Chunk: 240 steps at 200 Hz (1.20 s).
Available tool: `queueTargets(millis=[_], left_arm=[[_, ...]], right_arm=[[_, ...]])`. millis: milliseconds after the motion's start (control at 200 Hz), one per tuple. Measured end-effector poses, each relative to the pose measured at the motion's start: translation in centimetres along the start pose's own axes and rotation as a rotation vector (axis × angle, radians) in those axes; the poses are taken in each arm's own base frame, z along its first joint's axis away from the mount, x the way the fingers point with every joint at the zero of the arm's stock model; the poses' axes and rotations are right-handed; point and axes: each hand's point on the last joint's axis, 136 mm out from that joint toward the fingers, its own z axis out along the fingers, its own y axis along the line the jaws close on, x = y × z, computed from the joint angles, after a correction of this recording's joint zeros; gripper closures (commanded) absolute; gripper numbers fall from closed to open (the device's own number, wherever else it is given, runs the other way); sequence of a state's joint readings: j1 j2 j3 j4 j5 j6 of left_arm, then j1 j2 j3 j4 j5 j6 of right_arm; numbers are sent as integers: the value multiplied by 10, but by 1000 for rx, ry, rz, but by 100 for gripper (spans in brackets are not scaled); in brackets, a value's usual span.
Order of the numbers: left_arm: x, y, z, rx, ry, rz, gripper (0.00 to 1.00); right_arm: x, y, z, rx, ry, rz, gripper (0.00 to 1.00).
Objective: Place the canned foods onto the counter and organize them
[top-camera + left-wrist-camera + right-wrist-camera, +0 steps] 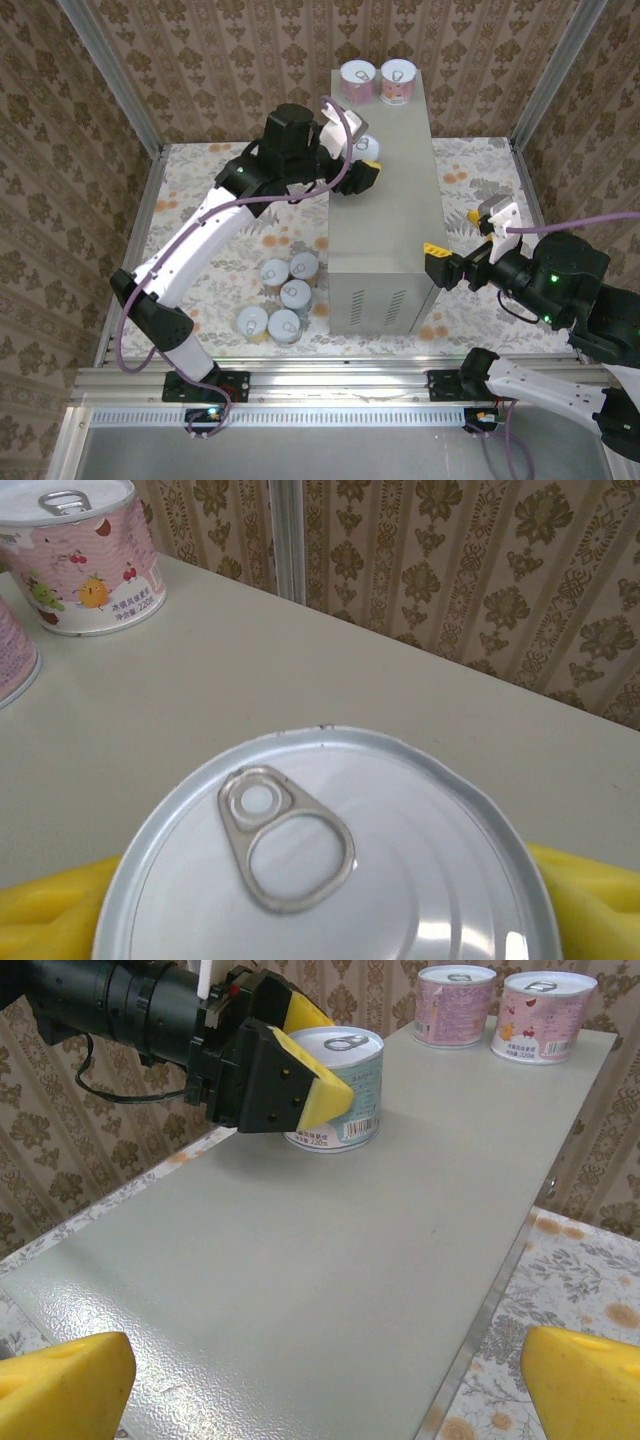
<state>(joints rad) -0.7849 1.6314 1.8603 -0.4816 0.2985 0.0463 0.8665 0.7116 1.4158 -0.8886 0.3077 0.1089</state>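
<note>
Teal-labelled can (355, 1090) was seen upright on counter (385, 220), near left edge, flanked by yellow pads (320, 1095) of left gripper (362, 172); whether pads pressed can could not be told. Two pink cans (357, 80) were set at counter's far end. Five cans (295, 293) were grouped on floral floor (230, 260) beside counter. Right gripper (325, 1385) was held wide open, empty, at counter's near right edge.

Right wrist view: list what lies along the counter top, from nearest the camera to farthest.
Right claw, open, nearest → bare counter top → teal can, standing between the pads of the left claw → two pink cans, side by side at the far end.
</note>
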Motion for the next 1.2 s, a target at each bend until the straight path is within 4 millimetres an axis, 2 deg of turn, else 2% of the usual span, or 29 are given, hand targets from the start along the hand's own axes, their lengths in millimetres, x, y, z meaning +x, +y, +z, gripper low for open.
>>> queueTargets(millis=[235,405,695,1200], left_arm=[[-5,-8,-28,-6,-46,14,13],[-5,-9,-37,-11,-67,19,12],[3,-6,-32,-14,-58,15,10],[15,7,-4,-42,-36,8,22]], right_arm=[[1,4,13,2,24,-7,0],[1,7,21,2,37,-11,0],[2,9,26,1,49,-11,0],[2,9,26,1,49,3,0]])
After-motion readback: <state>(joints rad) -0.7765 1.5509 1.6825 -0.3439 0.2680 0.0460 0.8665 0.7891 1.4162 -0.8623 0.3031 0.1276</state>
